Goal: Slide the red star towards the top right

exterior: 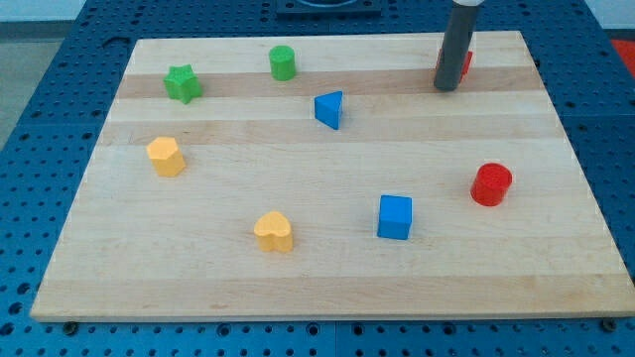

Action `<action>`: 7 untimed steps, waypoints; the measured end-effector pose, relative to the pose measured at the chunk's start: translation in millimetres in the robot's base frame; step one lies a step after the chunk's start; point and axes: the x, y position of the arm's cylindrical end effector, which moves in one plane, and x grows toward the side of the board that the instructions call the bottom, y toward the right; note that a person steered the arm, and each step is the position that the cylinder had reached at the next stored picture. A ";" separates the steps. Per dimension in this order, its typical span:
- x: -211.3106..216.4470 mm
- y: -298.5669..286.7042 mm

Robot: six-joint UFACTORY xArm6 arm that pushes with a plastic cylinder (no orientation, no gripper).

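The red star (465, 63) lies near the board's top right and is mostly hidden behind my dark rod; only red edges show at the rod's left and right sides. My tip (446, 88) rests on the board right against the star's lower left side. The star's shape cannot be made out from what shows.
On the wooden board (317, 288): a green star (183, 83) and green cylinder (283, 62) at top left, a blue triangle (329, 109), a yellow block (166, 156), a yellow heart (274, 231), a blue cube (395, 216), a red cylinder (491, 184).
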 end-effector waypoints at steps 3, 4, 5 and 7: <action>0.8 -12.2; 0.8 -17.6; -8.3 -8.9; -62.9 4.1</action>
